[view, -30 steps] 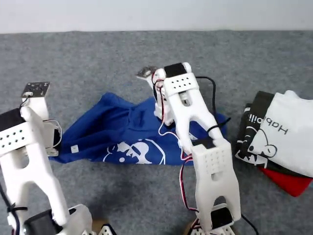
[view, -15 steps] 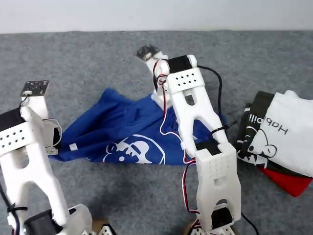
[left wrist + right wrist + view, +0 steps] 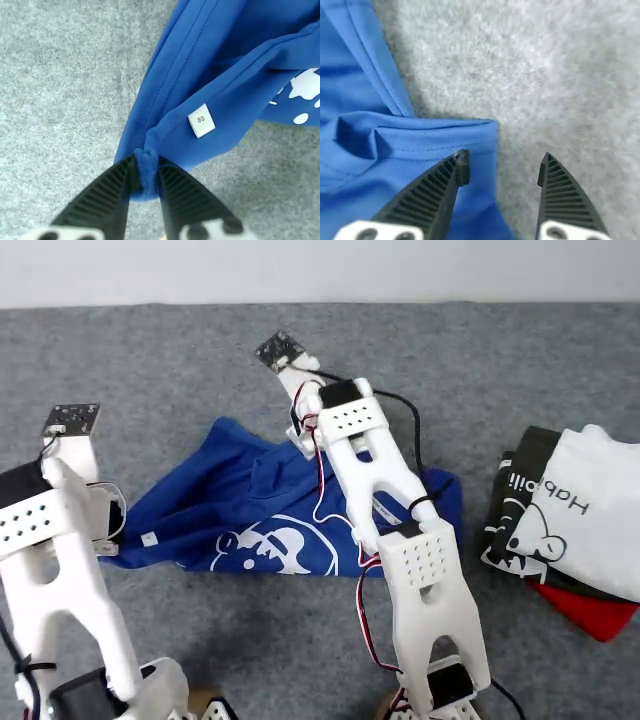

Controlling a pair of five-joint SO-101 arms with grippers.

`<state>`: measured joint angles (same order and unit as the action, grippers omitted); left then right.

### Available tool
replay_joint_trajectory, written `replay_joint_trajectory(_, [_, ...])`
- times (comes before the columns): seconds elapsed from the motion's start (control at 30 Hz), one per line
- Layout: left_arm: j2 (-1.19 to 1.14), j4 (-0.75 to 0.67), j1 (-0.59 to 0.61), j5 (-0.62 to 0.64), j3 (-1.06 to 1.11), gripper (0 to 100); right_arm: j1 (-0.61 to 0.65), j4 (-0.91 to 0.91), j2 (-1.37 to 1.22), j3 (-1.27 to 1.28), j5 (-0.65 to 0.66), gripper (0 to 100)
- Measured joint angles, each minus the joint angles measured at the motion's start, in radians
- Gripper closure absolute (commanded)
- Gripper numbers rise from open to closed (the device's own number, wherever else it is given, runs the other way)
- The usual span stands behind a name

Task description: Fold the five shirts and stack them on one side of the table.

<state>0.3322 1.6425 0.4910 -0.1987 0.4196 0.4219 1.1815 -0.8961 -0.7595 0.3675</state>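
The blue shirt (image 3: 250, 510) lies crumpled across the middle of the grey tabletop (image 3: 500, 370), its white print facing up along the near side. Its left end tapers toward the left arm (image 3: 60, 570). Its right end stops short of the stack of folded shirts (image 3: 570, 520), and a narrow strip of grey shows between the two. The stack sits at the right edge of the tabletop, with a white shirt on top, a black one beneath it and a red one at the bottom.

In the left wrist view, the left gripper (image 3: 145, 170) has its fingers closed tight on a bunched fold of the shirt's (image 3: 225, 75) hemmed edge. The cloth is pinched between the ribbed pads, and a small white size label (image 3: 201, 120) is sewn just beside the grip.

The right arm (image 3: 390, 520) stretches over the shirt to its far edge. The right gripper (image 3: 505, 165) is spread wide and holds nothing. One finger is over the stitched corner of the shirt (image 3: 370, 150), and the other is over grey tabletop just past the hem.

A wide band of grey tabletop runs between the shirt's far edge and the far edge of the tabletop. More grey lies along the near edge, between the two arm bases.
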Motion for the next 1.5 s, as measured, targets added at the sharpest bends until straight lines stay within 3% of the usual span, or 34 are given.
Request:
replay_joint_trajectory(0.23, [0.0, 0.0, 0.0, 0.0, 0.0, 100, 0.003, -0.018, -0.054, -0.002, -0.002, 77.8])
replay_joint_trajectory(0.47, [0.0, 0.0, 0.0, 0.0, 0.0, 100, 0.014, -0.018, -0.061, -0.014, 0.046, 99.4])
replay_joint_trajectory(0.67, [0.0, 0.0, 0.0, 0.0, 0.0, 100, 0.017, 0.117, -0.068, -0.112, 0.133, 98.7])
replay_joint_trajectory(1.07, [0.003, 0.0, 0.0, 0.0, -0.041, 100, 0.008, 0.56, -0.071, -0.784, 0.192, 98.8])
replay_joint_trajectory(1.3, [0.006, 0.0, 0.0, 0.0, -0.118, 100, -0.035, 0.575, -0.029, -0.865, 0.199, 98.8])
replay_joint_trajectory(1.5, [0.006, 0.002, -0.008, 0.002, -0.272, 100, -0.055, 0.575, 0.172, -0.865, 0.206, 98.8])
